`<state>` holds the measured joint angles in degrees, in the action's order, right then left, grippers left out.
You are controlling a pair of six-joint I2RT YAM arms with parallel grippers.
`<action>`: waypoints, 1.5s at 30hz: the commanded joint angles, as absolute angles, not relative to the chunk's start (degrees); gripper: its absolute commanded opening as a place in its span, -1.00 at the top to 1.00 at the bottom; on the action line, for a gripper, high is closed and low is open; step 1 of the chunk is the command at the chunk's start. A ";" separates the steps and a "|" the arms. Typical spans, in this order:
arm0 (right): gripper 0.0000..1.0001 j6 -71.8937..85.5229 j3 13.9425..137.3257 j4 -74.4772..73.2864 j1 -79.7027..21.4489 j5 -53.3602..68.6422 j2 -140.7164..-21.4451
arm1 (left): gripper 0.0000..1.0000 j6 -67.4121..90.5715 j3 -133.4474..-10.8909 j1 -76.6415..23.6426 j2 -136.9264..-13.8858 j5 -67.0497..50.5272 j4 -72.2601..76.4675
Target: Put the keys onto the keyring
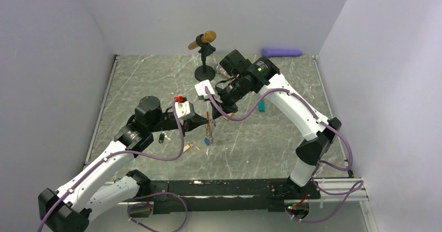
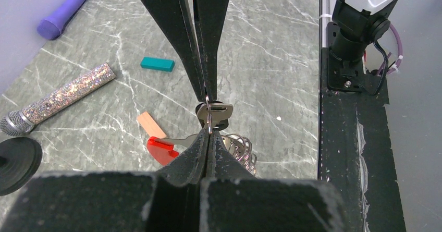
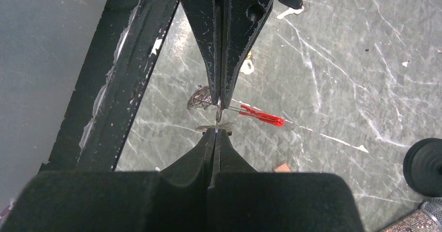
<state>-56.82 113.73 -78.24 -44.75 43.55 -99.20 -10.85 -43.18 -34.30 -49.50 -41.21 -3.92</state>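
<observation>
While the keyring (image 2: 160,149) dangles from the left gripper (image 2: 208,136), a key (image 2: 218,110) touches it.

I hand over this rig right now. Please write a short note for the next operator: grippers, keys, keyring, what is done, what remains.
Left gripper: shut on the keyring, held above the table.
Right gripper: shut, apparently on a dark-headed key, tip to tip with the left.
Done: a blue-tagged key hangs below the ring, seemingly already on.
Left to do: finish threading the held key; I cannot tell if it is on yet. Then the black-tagged key and the yellow-tagged key, both lying on the table by the left arm.
</observation>
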 commanded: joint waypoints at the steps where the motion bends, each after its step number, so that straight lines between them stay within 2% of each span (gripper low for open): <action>1: 1.00 -56.82 115.70 -78.12 -44.75 45.12 -98.12 | 1.00 -9.59 -44.82 -34.07 -49.48 -43.64 1.27; 45: 1.00 -56.03 115.61 -76.90 -44.63 46.26 -97.46 | 1.00 -7.64 -44.21 -33.70 -50.00 -43.63 3.07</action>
